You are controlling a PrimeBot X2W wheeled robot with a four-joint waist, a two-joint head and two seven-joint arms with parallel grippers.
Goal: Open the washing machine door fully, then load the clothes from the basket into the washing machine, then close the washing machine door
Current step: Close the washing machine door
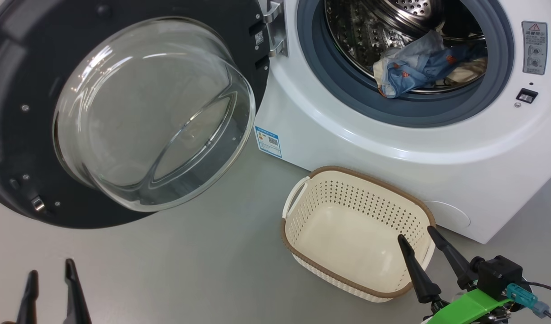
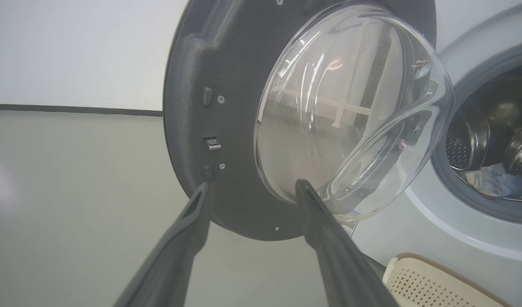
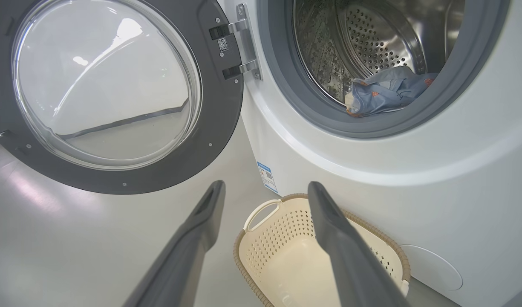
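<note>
I see the washing machine door (image 1: 122,112) swung wide at upper left, clothes (image 1: 419,67) in the drum (image 1: 369,31) of the washing machine (image 1: 392,171) at upper right, basket (image 1: 360,175) on the floor just beside it, left gripper (image 1: 51,267) open at lower left, right gripper (image 1: 415,232) open over the basket's near rim.

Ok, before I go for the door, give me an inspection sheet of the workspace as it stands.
surface: smooth grey floor; the machine and basket stand on it.
job's things: washing machine door swung wide open on its hinge, left of the drum opening. clothes lie inside the drum of the washing machine. basket on the floor in front of the machine, empty.
clutter: nothing seen.
grippers: left gripper open, holding nothing, pointing toward the door. right gripper open, holding nothing, above the basket's near rim.
cables: dark cable with a teal plug at the right wrist.
surroundings: white wall with a dark skirting line.
</note>
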